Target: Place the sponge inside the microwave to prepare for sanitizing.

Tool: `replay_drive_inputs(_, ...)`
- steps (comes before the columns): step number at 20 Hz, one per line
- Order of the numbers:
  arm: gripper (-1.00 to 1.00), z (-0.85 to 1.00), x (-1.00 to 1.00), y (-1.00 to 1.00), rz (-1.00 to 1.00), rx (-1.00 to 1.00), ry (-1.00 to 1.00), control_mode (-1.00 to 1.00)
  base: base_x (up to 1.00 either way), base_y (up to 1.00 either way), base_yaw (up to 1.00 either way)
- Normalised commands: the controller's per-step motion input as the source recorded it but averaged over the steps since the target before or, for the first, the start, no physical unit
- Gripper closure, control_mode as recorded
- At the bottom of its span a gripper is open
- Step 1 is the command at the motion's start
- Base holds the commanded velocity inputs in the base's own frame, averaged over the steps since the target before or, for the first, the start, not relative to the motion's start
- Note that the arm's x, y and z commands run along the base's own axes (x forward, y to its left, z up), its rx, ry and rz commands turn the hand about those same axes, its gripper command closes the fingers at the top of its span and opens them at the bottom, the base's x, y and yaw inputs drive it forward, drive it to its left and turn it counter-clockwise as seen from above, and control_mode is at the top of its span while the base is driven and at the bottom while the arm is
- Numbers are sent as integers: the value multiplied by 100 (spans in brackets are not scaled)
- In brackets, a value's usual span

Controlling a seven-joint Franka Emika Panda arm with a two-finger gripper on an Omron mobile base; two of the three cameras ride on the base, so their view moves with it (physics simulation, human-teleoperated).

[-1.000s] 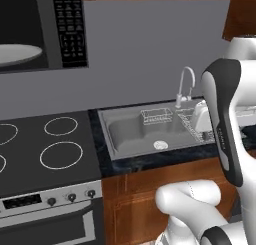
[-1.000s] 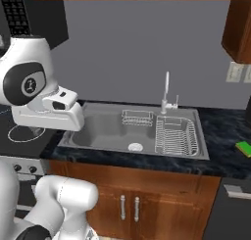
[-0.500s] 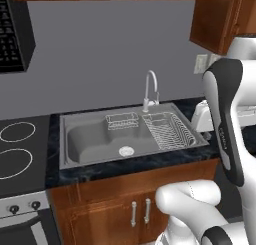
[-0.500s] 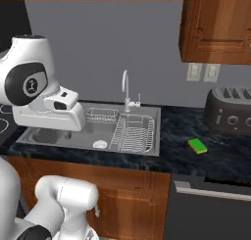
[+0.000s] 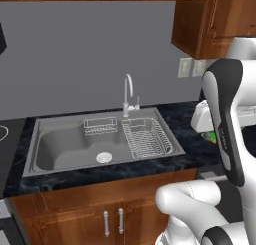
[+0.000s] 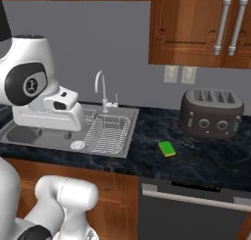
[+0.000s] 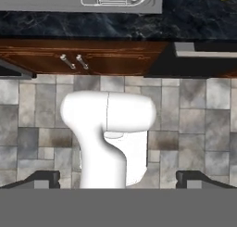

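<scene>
- The gripper [image 7: 118, 177] hangs with its jaws spread wide and nothing between them; its two dark fingertips [image 7: 42, 177] sit far apart at 7 and 5 o'clock in the hand view.
- It looks straight down over the tiled floor [image 7: 203, 119], well short of the counter [image 7: 115, 24].
- At 12 o'clock in the hand view a wooden cabinet [image 7: 83, 57] with two bar handles runs under the counter's front edge; a dark dishwasher [image 7: 203, 59] front sits at 1 o'clock.
- The sponge [image 6: 167, 148] lies flat on the dark counter, green side up, between the sink [image 6: 29, 136] and the toaster [image 6: 212, 112], apart from both.
- From the sponge, the toaster stands at 2 o'clock and the dish rack [image 6: 108, 133] at 9 o'clock.
- In the hand view a green corner of the sponge shows at the top right edge.
- In the left base view a sliver of green shows beside the arm [image 5: 225, 124], at 3 o'clock from the rack.
- The faucet [image 5: 129, 94] rises at 12 o'clock behind the sink.
</scene>
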Motion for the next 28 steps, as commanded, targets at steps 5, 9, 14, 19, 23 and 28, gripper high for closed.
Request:
replay_drive_inputs(5, -100, 0, 0, 0, 0, 0, 0, 100, 23, -54, 5)
replay_drive_inputs(9, -100, 0, 0, 0, 0, 0, 0, 100, 14, -47, 0)
replay_drive_inputs(14, -100, 0, 0, 0, 0, 0, 0, 100, 21, -51, 0)
replay_drive_inputs(19, -100, 0, 0, 0, 0, 0, 0, 100, 34, -55, 2)
replay_drive_inputs(23, -100, 0, 0, 0, 0, 0, 0, 100, 34, -47, 2)
replay_drive_inputs(28, -100, 0, 0, 0, 0, 0, 0, 100, 11, -30, 2)
